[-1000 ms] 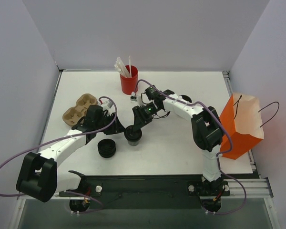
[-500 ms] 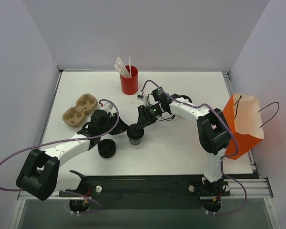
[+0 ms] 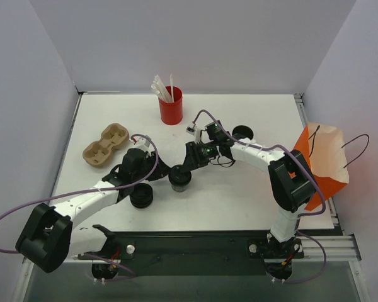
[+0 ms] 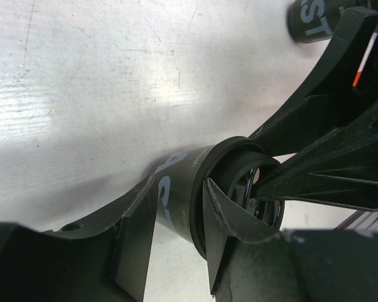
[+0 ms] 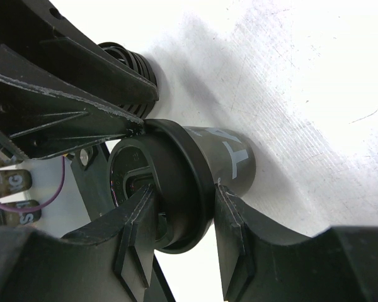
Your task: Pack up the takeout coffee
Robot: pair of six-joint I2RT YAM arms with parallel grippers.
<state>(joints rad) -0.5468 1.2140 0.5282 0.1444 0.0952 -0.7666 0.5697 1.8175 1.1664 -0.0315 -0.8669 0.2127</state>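
Coffee cup (image 3: 180, 180): small, black, lidded, upright near the middle of the table (image 3: 239, 201), with both arms meeting over it.

Right end effector (image 5: 181, 196): fingers closed on the lid rim, one on each side, touching.

Left end effector (image 4: 176, 196): fingers straddle the lid rim. No gap shows in the wrist view, but I cannot tell if it is squeezing or only cradling.

Step in hand, as I read it: one arm steadies the cup while the other seats the lid or takes it over.
- Keep the cup vertical.
- Only one grip should bear load at a time.
- Thin paper wall, so a light squeeze on the body.
- The rim hold is shallow and the lid could pop off, so lift from the body, not the lid.

Around it:
- Stack of loose lids (image 3: 141, 196) just beside the left arm, near its wrist. It could get nudged if that arm swings.
- Second cup (image 3: 242, 132) sits behind the right forearm and is partly hidden.
- Red cup of straws (image 3: 171, 108) at the back, well apart.
- Cardboard carrier (image 3: 105, 144) to the left looks empty.
- Orange paper bag (image 3: 315, 173) stands at the far right edge, mouth open. It is well apart from the cup and behind the right arm's elbow, which lies across the direct path.
- Cables loop near both wrists.
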